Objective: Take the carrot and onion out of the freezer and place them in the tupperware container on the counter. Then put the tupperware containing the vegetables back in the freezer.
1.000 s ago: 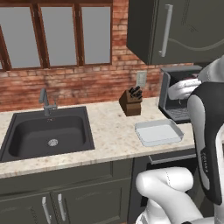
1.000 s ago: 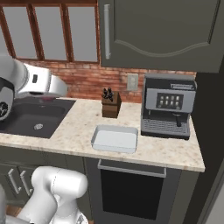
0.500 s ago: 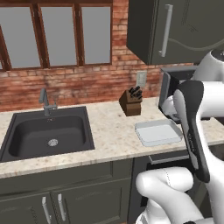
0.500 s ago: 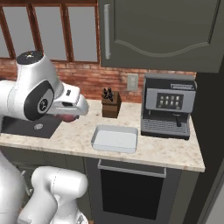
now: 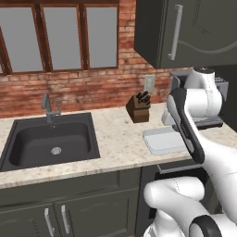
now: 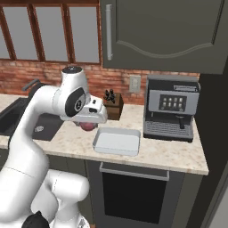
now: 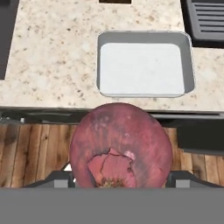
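Observation:
My gripper point(image 7: 120, 176) is shut on the onion point(image 7: 120, 146), a dark red-purple ball that bulges between the two dark fingers point(image 7: 56, 178). The onion hangs in front of the counter's point(image 7: 52, 52) front edge, over the wooden floor, short of the tupperware container point(image 7: 144, 63). That pale shallow tray lies empty on the counter. From the right base view the onion point(image 6: 88, 126) shows under the white hand, just left of the tupperware container point(image 6: 116, 141). In the left base view my arm covers part of the tupperware container point(image 5: 162, 140). The carrot is out of view.
A coffee machine point(image 6: 171, 107) stands right of the tray and a knife block point(image 6: 112, 106) behind it. The black sink point(image 5: 51, 141) lies to the left. Dark wall cabinets point(image 6: 164, 31) hang overhead. A tall dark panel point(image 6: 216, 133) closes the counter's right end; I cannot tell if it is the freezer.
The arm has swung over the counter, carrying the onion toward the tupperware container. The tray and the other things have stayed put.

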